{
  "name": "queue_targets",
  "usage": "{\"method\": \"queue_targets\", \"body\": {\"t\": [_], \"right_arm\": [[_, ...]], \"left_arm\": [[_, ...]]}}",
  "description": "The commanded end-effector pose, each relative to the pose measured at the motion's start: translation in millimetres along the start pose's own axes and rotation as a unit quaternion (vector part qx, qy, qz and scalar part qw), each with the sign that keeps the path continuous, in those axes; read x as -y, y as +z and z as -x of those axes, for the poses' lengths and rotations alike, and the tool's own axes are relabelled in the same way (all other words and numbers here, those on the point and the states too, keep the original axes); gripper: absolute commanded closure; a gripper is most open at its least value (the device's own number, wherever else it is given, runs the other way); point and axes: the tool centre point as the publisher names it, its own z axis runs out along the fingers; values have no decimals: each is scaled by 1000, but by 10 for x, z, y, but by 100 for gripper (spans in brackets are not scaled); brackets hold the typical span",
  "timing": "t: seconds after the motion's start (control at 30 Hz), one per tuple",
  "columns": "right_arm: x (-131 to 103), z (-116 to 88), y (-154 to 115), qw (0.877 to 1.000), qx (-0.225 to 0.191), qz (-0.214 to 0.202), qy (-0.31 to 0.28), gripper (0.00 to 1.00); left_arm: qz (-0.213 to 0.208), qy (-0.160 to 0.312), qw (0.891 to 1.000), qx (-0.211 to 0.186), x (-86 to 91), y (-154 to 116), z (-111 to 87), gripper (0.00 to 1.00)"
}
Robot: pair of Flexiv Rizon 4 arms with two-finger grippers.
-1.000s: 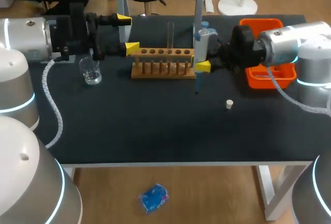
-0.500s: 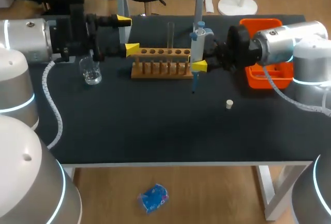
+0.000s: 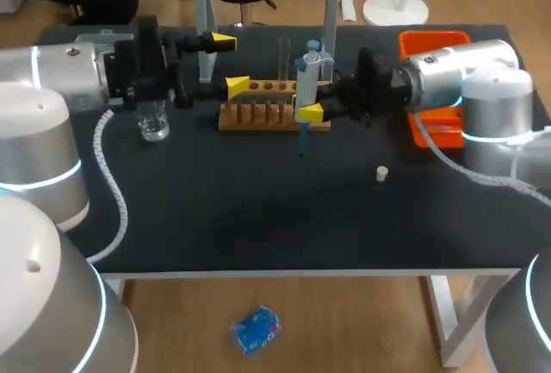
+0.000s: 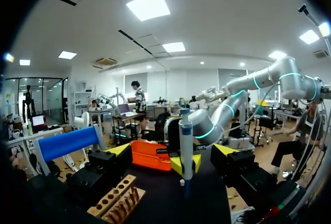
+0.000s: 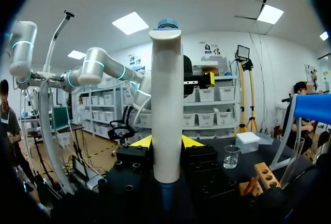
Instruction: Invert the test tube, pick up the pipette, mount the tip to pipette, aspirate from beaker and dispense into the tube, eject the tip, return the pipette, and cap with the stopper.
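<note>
A: What is the layout, largest first?
B: A black table [image 3: 258,218] fills the middle of the head view. An orange tray [image 3: 411,43] sits at its upper right and a wooden rack [image 3: 271,108] at upper centre, with a test tube [image 3: 284,52] upright in it.

A: And the pipette [image 3: 305,80]?
B: It stands upright just in front of the rack, long axis vertical, plunger up, tip pointing down above the table. The right gripper [image 3: 308,104] is clamped on it. The head view shows one yellow tip, but the right wrist view shows both pressed to its body.

A: The left gripper [image 3: 230,65]?
B: Its fingers stand apart, holding nothing, by the beaker [image 3: 153,121]. The head view shows the stopper [image 3: 382,173], right of centre.
</note>
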Motion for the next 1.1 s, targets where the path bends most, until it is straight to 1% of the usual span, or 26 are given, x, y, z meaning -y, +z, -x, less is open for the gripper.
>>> {"method": "queue_targets", "body": {"t": [0.03,0.23,0.5,0.73,0.87,1.1], "right_arm": [[-31,104,66,1000,-10,-5,-1,100],[-90,191,154,1000,-15,-14,-8,100],[-130,293,283,999,-26,-23,-17,100],[-159,316,343,999,-31,-26,-22,100],[-155,311,401,999,-37,-27,-21,100],[-146,314,444,999,-42,-26,-21,100]], "left_arm": [[0,1,1000,3,-56,109,13,0],[1,-6,1000,2,-103,158,15,0],[-10,-16,1000,-1,-141,225,18,0],[-14,-13,1000,2,-159,302,24,0],[-20,-1,1000,11,-165,339,31,0],[-24,-1,1000,9,-174,392,57,0]]}}
